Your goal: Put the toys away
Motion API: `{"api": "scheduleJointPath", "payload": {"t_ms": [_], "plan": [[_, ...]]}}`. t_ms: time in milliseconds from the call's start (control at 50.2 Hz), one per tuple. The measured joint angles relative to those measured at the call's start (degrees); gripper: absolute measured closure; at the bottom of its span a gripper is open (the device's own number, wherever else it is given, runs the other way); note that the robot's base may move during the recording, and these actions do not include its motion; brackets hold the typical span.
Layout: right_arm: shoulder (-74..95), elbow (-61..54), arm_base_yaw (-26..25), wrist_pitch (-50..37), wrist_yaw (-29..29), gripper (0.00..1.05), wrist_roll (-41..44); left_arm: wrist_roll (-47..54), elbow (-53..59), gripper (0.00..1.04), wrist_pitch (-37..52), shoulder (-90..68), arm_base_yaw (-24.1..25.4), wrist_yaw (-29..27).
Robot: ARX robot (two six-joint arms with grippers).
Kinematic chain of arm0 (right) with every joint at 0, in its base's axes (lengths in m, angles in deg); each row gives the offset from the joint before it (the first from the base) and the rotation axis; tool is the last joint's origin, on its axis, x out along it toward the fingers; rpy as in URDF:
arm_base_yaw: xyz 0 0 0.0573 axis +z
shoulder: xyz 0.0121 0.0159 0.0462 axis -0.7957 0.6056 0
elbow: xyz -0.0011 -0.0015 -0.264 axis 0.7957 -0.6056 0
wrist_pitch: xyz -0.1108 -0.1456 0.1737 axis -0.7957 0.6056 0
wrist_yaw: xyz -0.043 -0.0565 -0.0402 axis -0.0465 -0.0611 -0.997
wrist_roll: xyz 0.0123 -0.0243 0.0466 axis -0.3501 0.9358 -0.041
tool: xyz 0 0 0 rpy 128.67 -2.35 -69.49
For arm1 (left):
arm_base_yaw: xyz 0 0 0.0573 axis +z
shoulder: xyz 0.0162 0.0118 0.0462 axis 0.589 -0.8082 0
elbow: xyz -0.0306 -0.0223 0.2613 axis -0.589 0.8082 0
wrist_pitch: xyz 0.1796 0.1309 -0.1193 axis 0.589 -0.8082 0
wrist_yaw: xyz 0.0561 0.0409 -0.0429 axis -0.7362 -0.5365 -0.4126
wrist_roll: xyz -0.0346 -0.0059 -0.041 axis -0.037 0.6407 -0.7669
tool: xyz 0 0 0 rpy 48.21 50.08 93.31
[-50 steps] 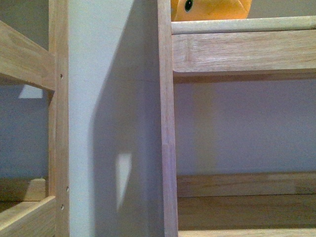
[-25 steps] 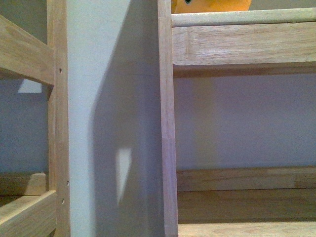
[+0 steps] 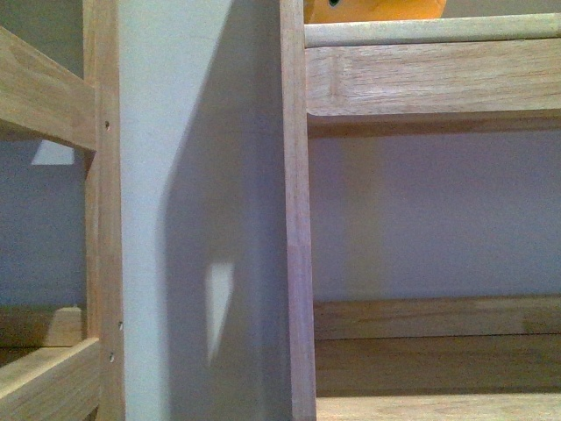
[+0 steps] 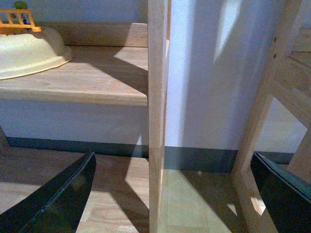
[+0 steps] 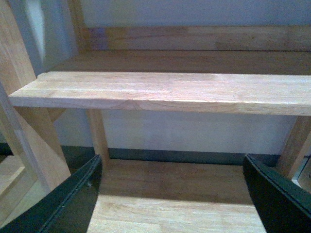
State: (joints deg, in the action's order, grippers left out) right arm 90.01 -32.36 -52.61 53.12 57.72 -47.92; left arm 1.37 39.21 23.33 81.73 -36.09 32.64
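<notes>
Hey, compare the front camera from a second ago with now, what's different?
The orange plush toy on the upper shelf shows less now: a second ago its dark eye was visible, now only an orange sliver remains at the top edge. The shelf rail, the upright post and the lower boards all sit higher in the picture, so the view itself appears to have dipped slightly. Since half a second ago, almost nothing moved. The toy stayed on the shelf.

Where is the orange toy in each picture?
Front view: the toy peeks in at the top edge, sitting on the upper shelf, right of the post.
Left wrist view: not in it.
Right wrist view: not in it.
Shared landmark: the pale wall behind the wooden shelves shows in all three views.
</notes>
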Motion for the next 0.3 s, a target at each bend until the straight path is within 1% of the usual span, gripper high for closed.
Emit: {"api": "scheduleJointPath", "payload": {"t_ms": [80, 299], "plan": [[0.0, 0.0, 0.0, 0.0, 0.0, 0.0, -0.2, 0.0, 0.0, 0.06, 0.0, 0.0, 0.0, 0.0], [0.0, 0.0, 0.0, 0.0, 0.0, 0.0, 0.1, 0.0, 0.0, 0.06, 0.0, 0.0, 0.0, 0.0]]}}
